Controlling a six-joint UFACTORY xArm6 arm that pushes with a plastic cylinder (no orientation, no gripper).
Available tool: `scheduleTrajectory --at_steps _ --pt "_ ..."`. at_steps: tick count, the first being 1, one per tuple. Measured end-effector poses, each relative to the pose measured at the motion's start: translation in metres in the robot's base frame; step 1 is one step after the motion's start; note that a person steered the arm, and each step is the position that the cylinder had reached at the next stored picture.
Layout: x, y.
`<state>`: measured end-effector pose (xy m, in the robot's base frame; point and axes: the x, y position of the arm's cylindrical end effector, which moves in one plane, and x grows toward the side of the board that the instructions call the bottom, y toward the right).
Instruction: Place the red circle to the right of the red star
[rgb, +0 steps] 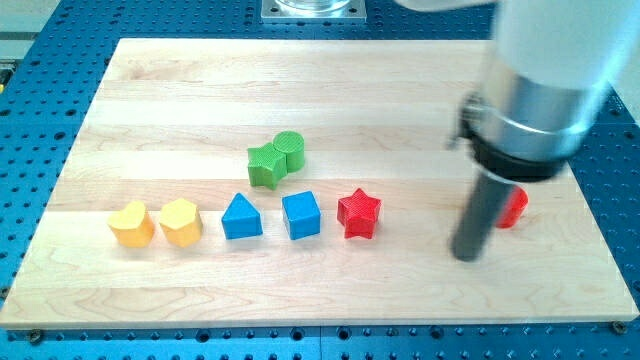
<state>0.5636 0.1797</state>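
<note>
The red star (359, 213) lies on the wooden board (200, 90), right of centre. The red circle (513, 207) sits further to the view's right, partly hidden behind my rod, with its right part showing. My tip (466, 254) rests on the board just to the left of and below the red circle, close to it or touching it. The tip is about a hundred pixels to the right of the red star.
A blue cube (301, 215), a blue triangle (241, 217), a yellow hexagon (181, 222) and a yellow heart (131, 224) form a row left of the red star. A green star (266, 165) and a green cylinder (288, 150) touch above the row.
</note>
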Motion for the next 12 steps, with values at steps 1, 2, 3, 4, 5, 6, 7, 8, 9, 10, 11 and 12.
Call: scheduleTrajectory --at_steps 1,2,3,4,5,6,7,8,9,10,11,12 --pt "0.003 0.083" --pt "-0.030 0.095" --pt "-0.034 0.095" --pt "-0.045 0.085" --pt "-0.045 0.056" --pt "-0.045 0.024" --pt "-0.062 0.047" --pt "-0.069 0.035" --pt "-0.069 0.005" --pt "-0.067 -0.012" --pt "-0.058 -0.029" --pt "-0.057 -0.034"
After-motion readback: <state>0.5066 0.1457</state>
